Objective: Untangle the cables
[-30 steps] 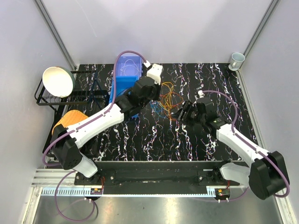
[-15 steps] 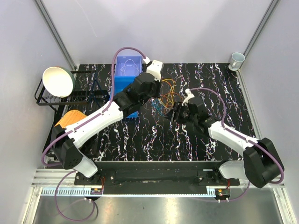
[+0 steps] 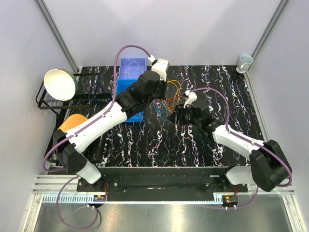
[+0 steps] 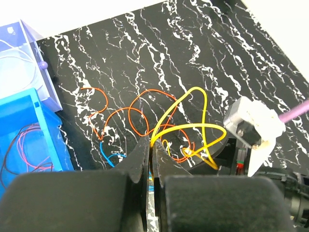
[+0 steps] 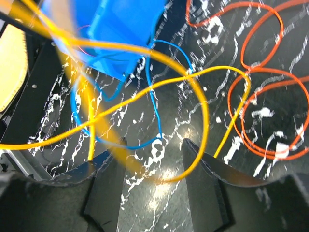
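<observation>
Your left gripper [image 4: 150, 151] pinches a thin yellow wire loop [image 4: 190, 127]; your right gripper [image 5: 153, 147] gapes open. It looks light and limp: grip near crossings.

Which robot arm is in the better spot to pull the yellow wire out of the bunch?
Left, most likely. The left arm has its jaws shut on the yellow wire, so it only has to pull. The right arm has its jaws open, and the wire just loops loosely past them, not gripped.
</observation>
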Robot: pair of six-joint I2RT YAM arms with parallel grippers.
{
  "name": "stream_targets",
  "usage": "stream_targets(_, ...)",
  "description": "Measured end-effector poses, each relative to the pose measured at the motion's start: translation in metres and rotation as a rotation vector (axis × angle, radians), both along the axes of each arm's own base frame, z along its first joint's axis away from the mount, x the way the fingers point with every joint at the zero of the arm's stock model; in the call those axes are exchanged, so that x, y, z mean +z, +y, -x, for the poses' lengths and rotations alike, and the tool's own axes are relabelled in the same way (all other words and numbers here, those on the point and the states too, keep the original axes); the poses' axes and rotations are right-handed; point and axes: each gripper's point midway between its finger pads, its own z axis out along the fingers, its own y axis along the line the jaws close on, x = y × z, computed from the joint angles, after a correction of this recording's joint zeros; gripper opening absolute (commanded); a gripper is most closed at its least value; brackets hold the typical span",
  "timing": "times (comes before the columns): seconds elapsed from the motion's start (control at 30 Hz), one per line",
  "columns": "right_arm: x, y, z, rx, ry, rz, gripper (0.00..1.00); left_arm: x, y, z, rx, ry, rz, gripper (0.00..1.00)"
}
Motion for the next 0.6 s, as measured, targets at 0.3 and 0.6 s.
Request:
stream_targets(0.3, 0.014, 0.013, -0.002, 0.053, -0.116, -0.010, 0.12, 0.004, -0.001, 0.004, -0.003, 0.030, 0.011, 0.00)
stream_targets(0.6, 0.017, 0.004, -0.001, 0.009, -0.154, 0.001, 0.00, 0.010, -0.001, 0.005, -0.003, 0.049, 0.010, 0.00)
